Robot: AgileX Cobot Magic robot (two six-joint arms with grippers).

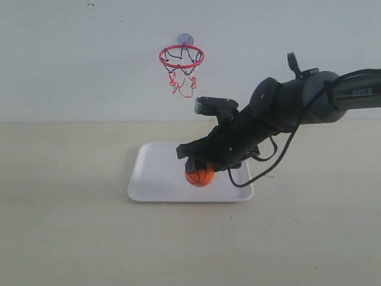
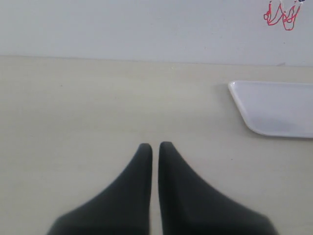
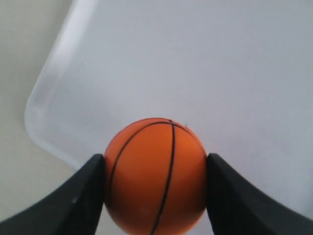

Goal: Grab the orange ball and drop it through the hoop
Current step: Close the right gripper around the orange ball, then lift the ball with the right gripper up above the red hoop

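The orange ball (image 1: 200, 176) with black seams sits low over the white tray (image 1: 155, 179), near its front edge. My right gripper (image 1: 196, 165) is shut on the orange ball (image 3: 155, 176), a black finger (image 3: 83, 196) pressed to each side. On the wall above hangs the hoop (image 1: 181, 57), a red ring with a black-and-red net under a round suction cup. My left gripper (image 2: 155, 147) is shut on nothing, hovering over the bare table to one side of the tray (image 2: 279, 110). Only the hoop's net (image 2: 281, 14) shows there.
The right arm (image 1: 297, 101) slants down from the right edge over the tray's right side, with a loose black cable (image 1: 262, 170) looping beside it. A beige tabletop (image 1: 71, 238) surrounds the tray and meets a pale wall behind.
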